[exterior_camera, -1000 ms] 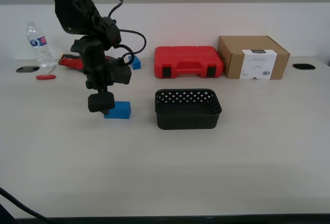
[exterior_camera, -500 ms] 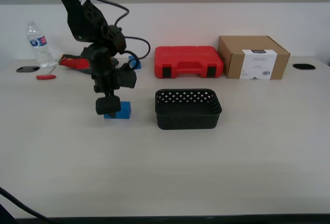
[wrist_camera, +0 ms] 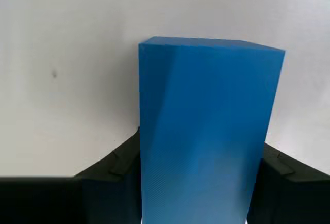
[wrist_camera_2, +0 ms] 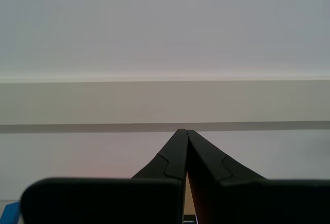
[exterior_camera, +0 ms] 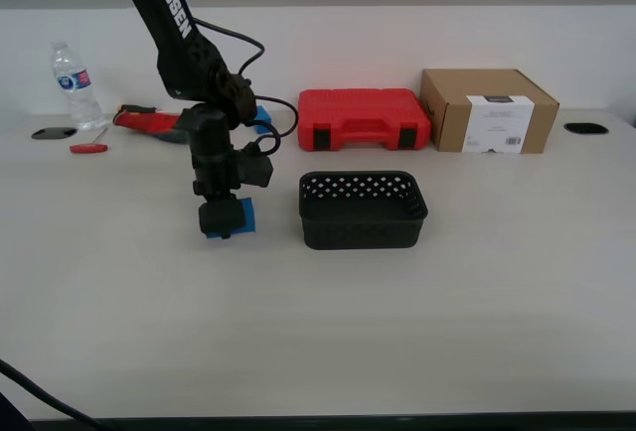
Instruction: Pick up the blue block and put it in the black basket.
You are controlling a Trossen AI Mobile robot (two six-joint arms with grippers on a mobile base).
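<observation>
The first tool (exterior_camera: 223, 220) has descended over the last second and now brackets the blue block (wrist_camera: 206, 131), its jaws against either flank. Closing looks complete. The block rests on the surface (exterior_camera: 328, 332), matte, sharp-edged, just short of the black basket (exterior_camera: 363, 210). The second tool (wrist_camera_2: 184, 152) sits pressed together, idle.

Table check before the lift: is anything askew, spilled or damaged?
Nothing stands out. The blue block sits flat between my first gripper's fingers, the basket stands upright, the red case is closed and the bottle is upright.
</observation>
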